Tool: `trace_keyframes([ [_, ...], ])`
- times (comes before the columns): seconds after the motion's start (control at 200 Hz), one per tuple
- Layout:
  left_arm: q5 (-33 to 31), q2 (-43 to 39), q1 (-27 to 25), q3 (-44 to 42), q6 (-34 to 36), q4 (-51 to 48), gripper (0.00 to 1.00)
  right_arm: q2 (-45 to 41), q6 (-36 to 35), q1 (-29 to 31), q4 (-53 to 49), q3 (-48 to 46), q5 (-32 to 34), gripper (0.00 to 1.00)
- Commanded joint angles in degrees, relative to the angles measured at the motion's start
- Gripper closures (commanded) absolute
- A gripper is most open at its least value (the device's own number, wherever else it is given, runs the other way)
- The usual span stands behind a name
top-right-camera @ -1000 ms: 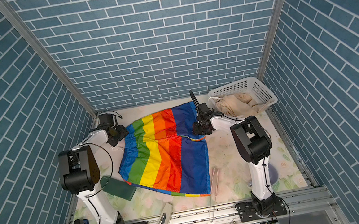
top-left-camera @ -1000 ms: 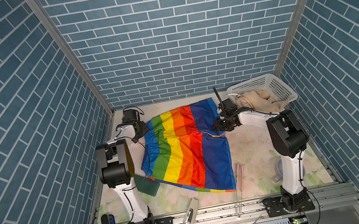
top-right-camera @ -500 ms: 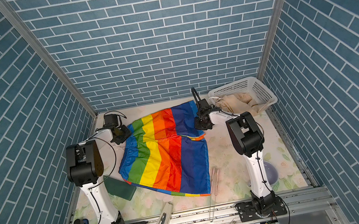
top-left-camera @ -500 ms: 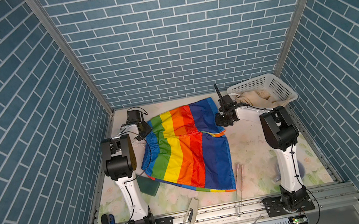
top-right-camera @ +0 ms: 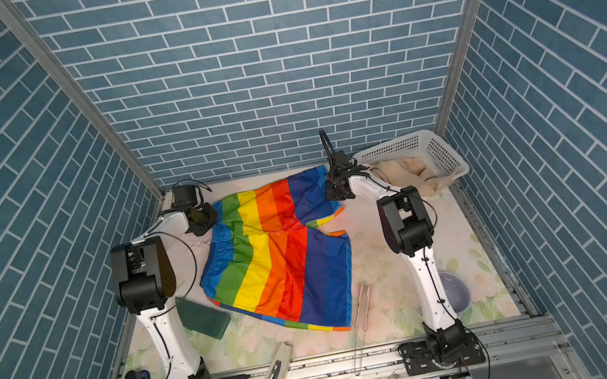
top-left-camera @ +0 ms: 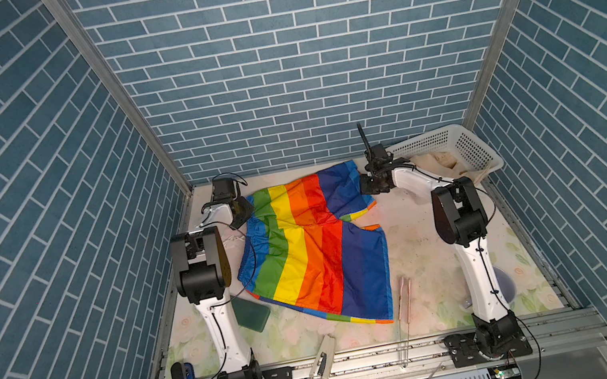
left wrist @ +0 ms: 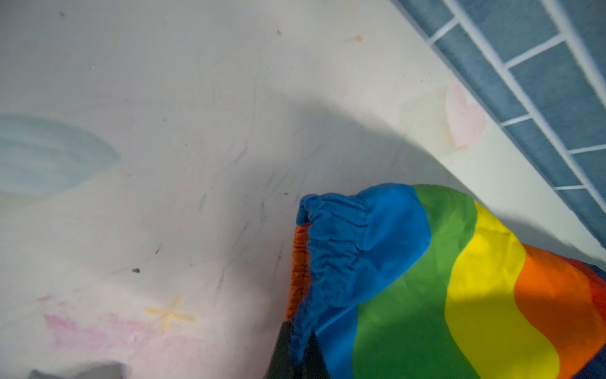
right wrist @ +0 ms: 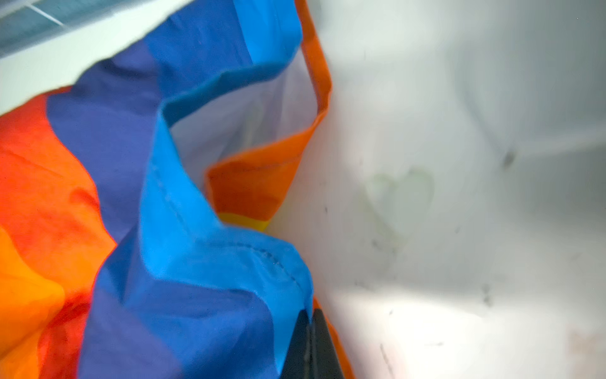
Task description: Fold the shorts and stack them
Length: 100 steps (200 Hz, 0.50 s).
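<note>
Early stage, by my read. Rainbow shorts (top-left-camera: 313,252) lie spread on the bench (top-left-camera: 418,229) beside the white basket (top-left-camera: 471,146), not folded yet. The leg nearer the basket is rumpled. My left claw (left wrist: 298,351) is clenched on the blue gathered waistband corner, at the end of the shorts farthest from the basket. My right claw (right wrist: 310,344) is clenched on the blue hem of the leg right beside the basket. I judge both grips set for a first fold. Beige shorts (top-right-camera: 402,173) sit heaped inside the basket, seemingly spilling over its rim, no claw on them. Left to do: fold the rainbow pair, pull out and fold the beige pair, stack both. No stack exists.
</note>
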Motion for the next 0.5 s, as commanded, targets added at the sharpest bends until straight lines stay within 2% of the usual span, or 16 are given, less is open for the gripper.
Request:
trace_keyframes([
  [0.0,-2.55,1.99,0.79,2.73,1.40,-2.45,1.00,1.93,-5.19,-0.28,-2.52,6.61,3.14,1.00],
  [0.19,-2.81,3.58,0.97,4.48,1.60,-3.58,1.00,3.63,-5.10,-0.23,-3.04,8.74,3.71,1.00],
  [0.265,-2.59,3.39,0.97,3.99,1.38,-3.33,1.00,2.77,-4.66,-0.19,-2.93,6.84,3.56,0.86],
  [0.315,-2.64,2.91,0.97,3.42,1.46,-3.15,0.89,1.85,-4.38,-0.16,-2.84,5.16,3.72,0.73],
  [0.365,-2.64,2.36,0.97,2.89,1.38,-3.14,0.72,0.45,-4.11,-0.09,-2.67,3.18,4.03,0.63],
  [0.495,-3.05,-0.85,1.06,1.21,1.45,-3.73,0.53,-5.02,-4.12,0.16,-1.46,-3.30,4.80,0.53],
])
